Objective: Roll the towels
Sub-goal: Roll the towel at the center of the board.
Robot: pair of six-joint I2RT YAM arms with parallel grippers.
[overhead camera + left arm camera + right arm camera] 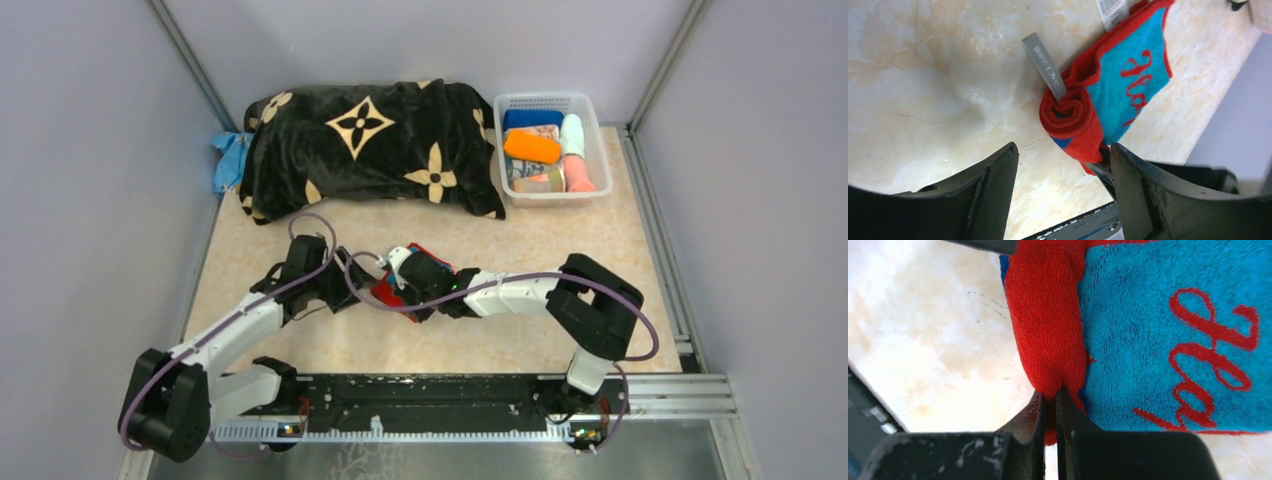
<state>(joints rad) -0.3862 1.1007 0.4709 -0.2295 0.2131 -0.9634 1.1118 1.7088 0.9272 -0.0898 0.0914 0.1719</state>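
Risk is mostly at the roll (1070, 117) of the red-and-turquoise towel (1173, 315), which lies on the table (560, 240) near the middle, between the 2 arms. The right gripper (1050, 396) is closed tight on 1 end of the roll and pinches only a small fold of red cloth. The left gripper (1063, 149) is wide open and holds nothing, its jaws standing on both sides of the other end. I judge that if the right gripper turns or pulls with no support from the left, the soft coil can loosen or slip out of the pinch. The grey loop (1044, 65) that sticks out of the coil may also catch on a finger. The 2 wrists are very near each other, so a bump is possible. Room is better to the right and toward the near rail (430, 390), where the table is bare. The black blanket (370, 150) and the basket (548, 100) are well apart behind.
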